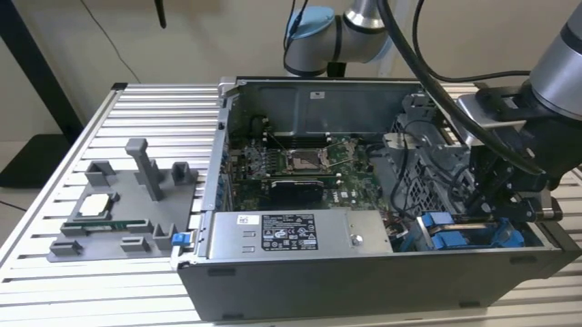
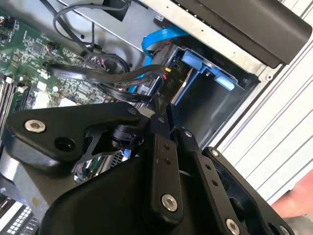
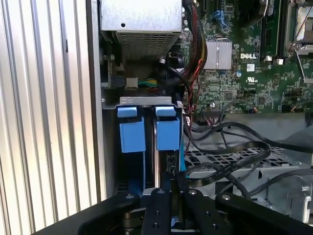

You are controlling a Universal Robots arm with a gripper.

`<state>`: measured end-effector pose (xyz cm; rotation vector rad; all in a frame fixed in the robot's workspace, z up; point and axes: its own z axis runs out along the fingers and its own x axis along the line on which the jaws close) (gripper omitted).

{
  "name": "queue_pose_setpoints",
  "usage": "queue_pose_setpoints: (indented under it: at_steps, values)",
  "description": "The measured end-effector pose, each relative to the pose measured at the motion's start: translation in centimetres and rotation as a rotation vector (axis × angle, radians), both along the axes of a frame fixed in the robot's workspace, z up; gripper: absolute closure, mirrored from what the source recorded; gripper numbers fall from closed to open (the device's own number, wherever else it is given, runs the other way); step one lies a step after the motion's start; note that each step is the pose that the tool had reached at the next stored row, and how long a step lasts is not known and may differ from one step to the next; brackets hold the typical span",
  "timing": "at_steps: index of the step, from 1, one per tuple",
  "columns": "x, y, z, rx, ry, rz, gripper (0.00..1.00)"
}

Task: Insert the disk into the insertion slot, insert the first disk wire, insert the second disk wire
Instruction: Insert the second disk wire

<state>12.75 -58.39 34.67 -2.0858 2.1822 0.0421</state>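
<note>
The insertion slot sits in the grey drive cage (image 1: 427, 170) at the case's front corner on the exterior view's right. In the first wrist view, two blue carrier tabs (image 3: 167, 133) stand side by side in the bay. The disk's blue carrier (image 2: 205, 68) is seated in the bay; the drive's body is hidden. My gripper (image 1: 491, 214) hangs low over these blue carriers (image 1: 450, 235). Its fingers (image 3: 159, 203) are pressed close together. In the second wrist view a black wire connector (image 2: 165, 83) lies beyond them, at the carrier's end, with red and yellow leads.
The open grey computer case (image 1: 364, 286) lies on a slatted table (image 1: 155, 109). Inside are the motherboard (image 1: 300, 163) and the power supply box (image 1: 291, 235). Black cables (image 3: 230, 156) loop beside the cage. A grey fixture (image 1: 127, 204) with parts stands at the exterior view's left.
</note>
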Motion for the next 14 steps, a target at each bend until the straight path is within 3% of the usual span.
queue_pose_setpoints:
  at_steps: [14]
  values:
    - [0.0, 0.4, -0.56, -0.0003, 0.0, -0.022, 1.0]
